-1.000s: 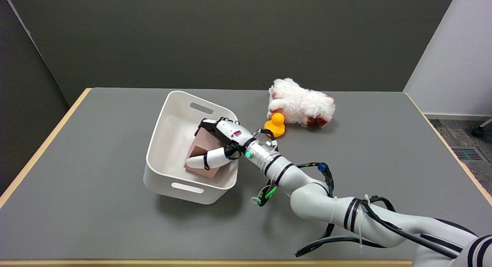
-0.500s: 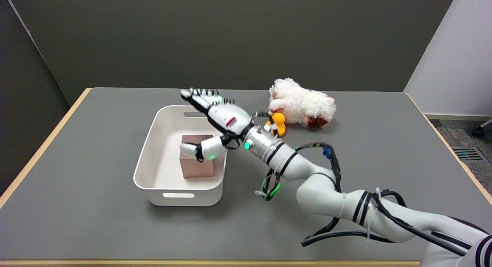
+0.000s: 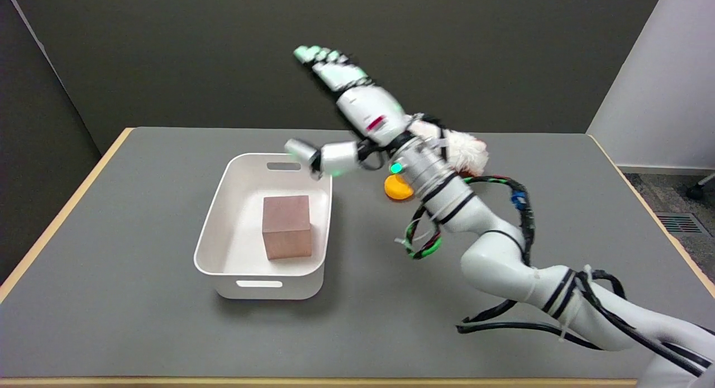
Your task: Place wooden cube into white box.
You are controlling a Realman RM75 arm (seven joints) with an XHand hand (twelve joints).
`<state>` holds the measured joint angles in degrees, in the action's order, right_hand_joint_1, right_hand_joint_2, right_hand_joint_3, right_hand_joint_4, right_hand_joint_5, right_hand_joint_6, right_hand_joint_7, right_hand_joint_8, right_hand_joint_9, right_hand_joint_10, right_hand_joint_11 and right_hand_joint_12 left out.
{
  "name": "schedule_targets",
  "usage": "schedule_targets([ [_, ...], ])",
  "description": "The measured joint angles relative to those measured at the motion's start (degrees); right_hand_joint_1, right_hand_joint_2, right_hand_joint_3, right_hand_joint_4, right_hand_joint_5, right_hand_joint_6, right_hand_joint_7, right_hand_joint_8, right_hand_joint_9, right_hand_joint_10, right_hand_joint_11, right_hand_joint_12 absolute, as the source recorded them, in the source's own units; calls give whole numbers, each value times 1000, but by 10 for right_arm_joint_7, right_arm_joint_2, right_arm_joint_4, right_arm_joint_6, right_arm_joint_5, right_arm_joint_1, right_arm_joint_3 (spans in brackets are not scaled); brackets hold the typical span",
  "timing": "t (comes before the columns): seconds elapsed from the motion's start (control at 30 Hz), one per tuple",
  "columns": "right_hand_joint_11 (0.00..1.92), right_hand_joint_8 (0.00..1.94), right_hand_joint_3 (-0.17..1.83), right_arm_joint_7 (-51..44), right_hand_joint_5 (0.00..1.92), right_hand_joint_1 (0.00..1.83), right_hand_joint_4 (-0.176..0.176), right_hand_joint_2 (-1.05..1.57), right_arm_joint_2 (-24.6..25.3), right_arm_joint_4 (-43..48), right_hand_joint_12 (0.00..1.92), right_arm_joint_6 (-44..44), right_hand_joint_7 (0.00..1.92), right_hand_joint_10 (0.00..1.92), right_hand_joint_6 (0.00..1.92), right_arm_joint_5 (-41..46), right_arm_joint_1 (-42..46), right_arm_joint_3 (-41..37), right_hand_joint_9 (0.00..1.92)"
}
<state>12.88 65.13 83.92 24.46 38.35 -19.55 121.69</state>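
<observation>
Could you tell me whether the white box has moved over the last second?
Yes. The white box slid toward the table's left edge and turned square; for the last half second it has stayed put, wooden cube inside.

A grey table [image 3: 139,321] with a light wooden rim carries two toys toward its far edge, right of the middle. A white plush toy [image 3: 468,152] with reddish patches lies nearest that far edge, partly hidden. Just in front of it sits an orange rubber duck [image 3: 395,188], only its lower body showing, close beside the plush
</observation>
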Motion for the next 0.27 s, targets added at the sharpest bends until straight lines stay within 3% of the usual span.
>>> schedule_targets([
  [0.07,-1,21,849,1,-1,315,18,649,-7,7,349,17,-1,47,47,21,15,-22,-1],
  [0.13,-1,90,972,2,-1,359,17,626,-14,11,417,37,3,119,99,49,29,-41,-1],
  [0.27,-1,107,976,17,-1,321,23,634,-35,11,467,92,22,212,116,115,58,-70,-1],
])
